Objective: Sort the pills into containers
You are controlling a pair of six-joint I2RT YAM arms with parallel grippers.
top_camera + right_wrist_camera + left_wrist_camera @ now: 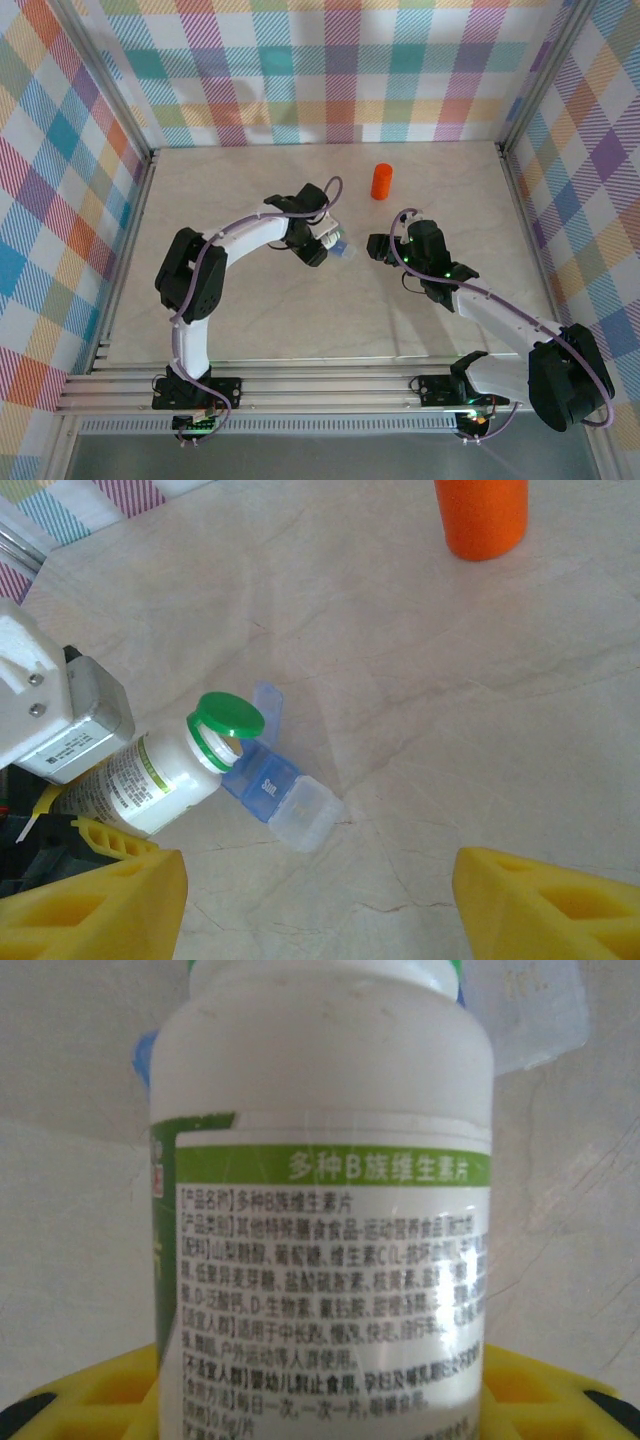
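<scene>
Left gripper (322, 245): pinching bottle (150, 780), tilted, mouth over pill box (285, 800); green cap (230, 716) apparently ajar | Right gripper (320, 900): fingers spread, empty, near box | Orange cup (381, 181): upright on table (250, 320), well apart.

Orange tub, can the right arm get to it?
Probably yes. The right gripper is open and empty, with bare table between it and the orange tub. The left gripper holds the white bottle aside.
</scene>
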